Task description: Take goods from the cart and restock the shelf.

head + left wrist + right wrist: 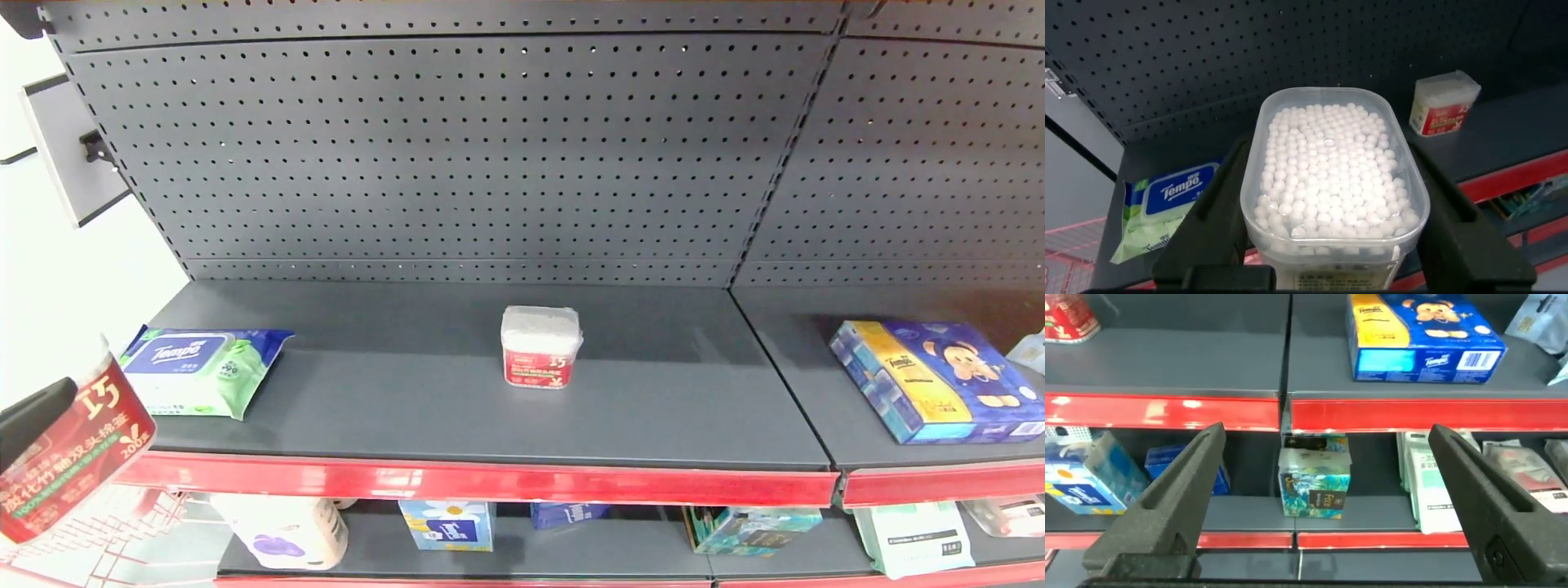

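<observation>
- Left claw (1331, 208) clamps a cotton-swab tub (1331, 163), raised at the near-left edge of the shelf (408, 392), apparently ready for stocking.
- A matching tub (540, 347) stands mid-shelf, marking the likely spot.
- Right claw (1323, 498) hangs spread and empty, low before the shelf.

Matt metal shelving, glossy plastic goods
The tub (1327, 196) clamped in the left gripper (1331, 151) is clear, smooth plastic; that gripper's fingers (1204, 220) look matt black. Beyond it, the shelf (392, 384) is matt grey metal with a glossy red edge strip (490, 479); the wipes pack (1167, 204) beside it is shiny film.
</observation>
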`<state>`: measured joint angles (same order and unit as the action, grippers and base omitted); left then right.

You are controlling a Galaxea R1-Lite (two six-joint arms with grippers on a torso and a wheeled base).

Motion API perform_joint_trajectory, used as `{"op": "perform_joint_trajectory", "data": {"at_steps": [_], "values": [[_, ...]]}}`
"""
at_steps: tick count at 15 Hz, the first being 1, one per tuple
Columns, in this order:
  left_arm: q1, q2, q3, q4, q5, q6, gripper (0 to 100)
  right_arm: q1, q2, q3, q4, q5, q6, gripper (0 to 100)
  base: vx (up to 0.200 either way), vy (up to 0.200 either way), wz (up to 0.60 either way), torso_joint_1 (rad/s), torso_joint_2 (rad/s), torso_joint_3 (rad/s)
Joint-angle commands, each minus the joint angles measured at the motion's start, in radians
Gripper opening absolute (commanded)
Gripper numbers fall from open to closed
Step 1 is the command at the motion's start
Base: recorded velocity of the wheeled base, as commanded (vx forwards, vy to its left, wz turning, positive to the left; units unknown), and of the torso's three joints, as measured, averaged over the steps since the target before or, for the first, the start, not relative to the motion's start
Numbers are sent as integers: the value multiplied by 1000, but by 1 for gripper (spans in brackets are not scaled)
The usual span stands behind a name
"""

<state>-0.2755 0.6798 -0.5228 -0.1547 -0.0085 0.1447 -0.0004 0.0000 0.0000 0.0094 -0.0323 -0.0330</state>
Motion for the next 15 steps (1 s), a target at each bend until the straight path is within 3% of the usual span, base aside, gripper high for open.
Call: {"op": "perform_joint_trajectory", "data": {"at_steps": [1,6,12,15], "values": [[-1,-2,1,0,1,4,0,-1,2,0,0,0,-1,100,0,0,0,0,0,0],[-1,-3,6,1,2,6,0,-1,2,0,0,0,-1,100,0,0,0,0,0,0],[1,-3,4,1,2,7,0,-1,2,0,0,0,-1,100,200,0,0,1,3,2],[1,-3,4,0,2,12,0,-1,2,0,0,0,1,100,0,0,0,0,0,0]]}}
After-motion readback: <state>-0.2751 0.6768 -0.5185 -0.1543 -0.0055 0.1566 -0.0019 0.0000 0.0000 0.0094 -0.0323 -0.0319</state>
